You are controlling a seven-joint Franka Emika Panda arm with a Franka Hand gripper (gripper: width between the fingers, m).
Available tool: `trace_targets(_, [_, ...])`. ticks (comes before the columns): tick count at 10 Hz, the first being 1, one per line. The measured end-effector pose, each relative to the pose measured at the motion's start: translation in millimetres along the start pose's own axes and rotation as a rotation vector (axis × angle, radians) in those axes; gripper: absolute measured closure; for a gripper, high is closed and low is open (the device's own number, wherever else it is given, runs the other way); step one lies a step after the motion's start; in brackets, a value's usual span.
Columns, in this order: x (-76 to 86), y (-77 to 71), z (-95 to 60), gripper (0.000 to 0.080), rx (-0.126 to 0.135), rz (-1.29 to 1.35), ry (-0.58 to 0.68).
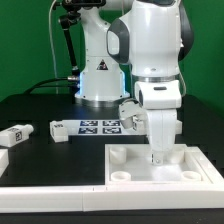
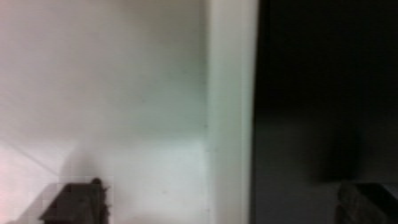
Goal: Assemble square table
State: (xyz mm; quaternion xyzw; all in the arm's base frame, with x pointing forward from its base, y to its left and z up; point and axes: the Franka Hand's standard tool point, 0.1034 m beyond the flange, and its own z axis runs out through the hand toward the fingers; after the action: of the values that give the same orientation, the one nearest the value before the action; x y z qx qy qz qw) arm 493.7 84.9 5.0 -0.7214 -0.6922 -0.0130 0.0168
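One white square table panel lies on the black counter, lower right of the exterior frame. The end effector hangs at its far rim, fingers spread, released. A leg post lies far left.

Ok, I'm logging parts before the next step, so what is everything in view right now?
panel: one, white, square with raised rim, front of the table on the exterior view's right, under the hand
leg posts: several, white with black tags, one lying at the exterior view's left, others by the marker board
white piece: one, cut off by the exterior view's left edge, cannot tell what it is
marker board: one, white with black tags, flat before the robot's base
border bar: one, long, white, along the near edge
table: one, black
arm: one, white, reaching down
hand: one, lowered onto the panel, fingers apart
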Motion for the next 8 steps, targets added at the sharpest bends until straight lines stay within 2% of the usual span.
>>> trace_targets(4, [1.4,-1.1,-2.0,0.0151,-0.002,0.033,0.0])
trace_targets(6, [13.4,-18.8,-27.4,0.0151,-0.024,0.185,-0.012])
trace_targets(8, [26.1,-24.0,-58.2,0.0151,-0.05,0.345,-0.024])
